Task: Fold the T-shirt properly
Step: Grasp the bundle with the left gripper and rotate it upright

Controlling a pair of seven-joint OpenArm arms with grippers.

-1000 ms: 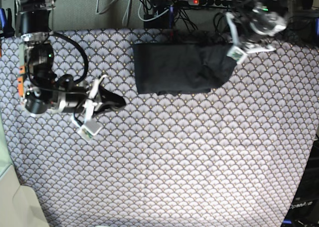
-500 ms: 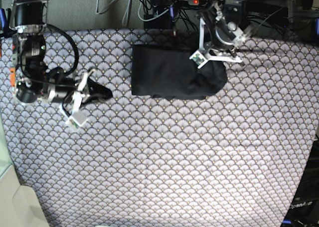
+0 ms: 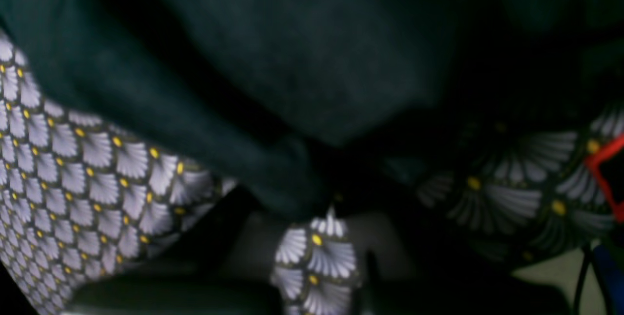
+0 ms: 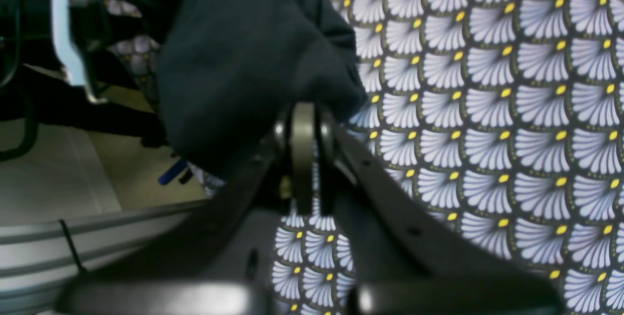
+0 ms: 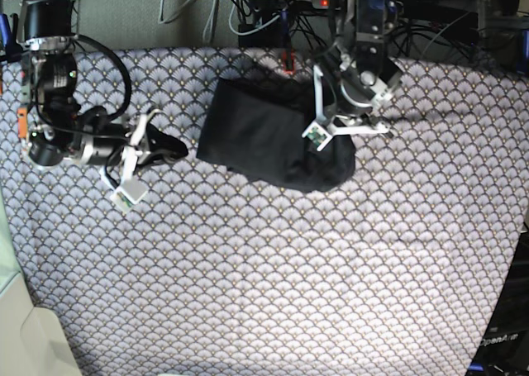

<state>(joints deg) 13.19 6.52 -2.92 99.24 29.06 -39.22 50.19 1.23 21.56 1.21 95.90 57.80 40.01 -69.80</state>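
Toward the far edge of the table (image 5: 273, 310), on its pale scallop-patterned tablecloth (image 5: 264, 260), the T-shirt (image 5: 264, 136) is seen as a compact dark bundle lying askew, its right end bunched beneath the left arm. The left claw (image 5: 335, 124) holds that bunched end up off the table with its jaws closed; in the left wrist view dark cloth fills the frame, so fabric appears to be pinched, presumably so that the bundle can be dragged or turned. The right claw (image 5: 169, 150) is held well above the tablecloth just beside the T-shirt's left edge, apart from it, jaws drawn together on nothing, as the right wrist view confirms. It is judged to be parked clear so that the cloth is not snagged. The fold looks unfinished, the right end being rumpled.
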